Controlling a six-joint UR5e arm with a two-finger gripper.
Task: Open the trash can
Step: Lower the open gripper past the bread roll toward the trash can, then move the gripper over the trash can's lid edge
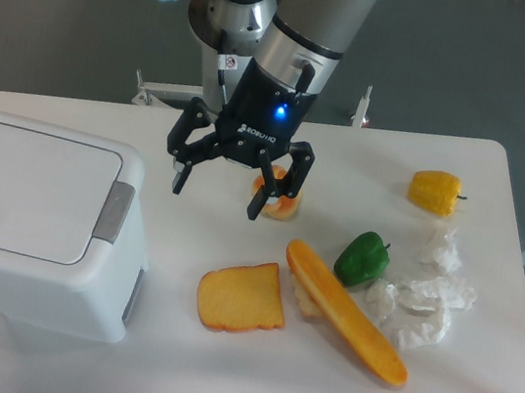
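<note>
Gripper (215,196) fingers spread wide, holding nothing, above the table (217,368) between trash can (36,222) and an orange piece (281,204). Trash can sits at left table edge, lid flat and closed, grey latch (114,212) facing the gripper

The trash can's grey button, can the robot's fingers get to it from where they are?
Probably yes. The gripper hangs open above the table, right of the trash can, and only bare tabletop lies between it and the grey latch. The food sits on the other side.
</note>
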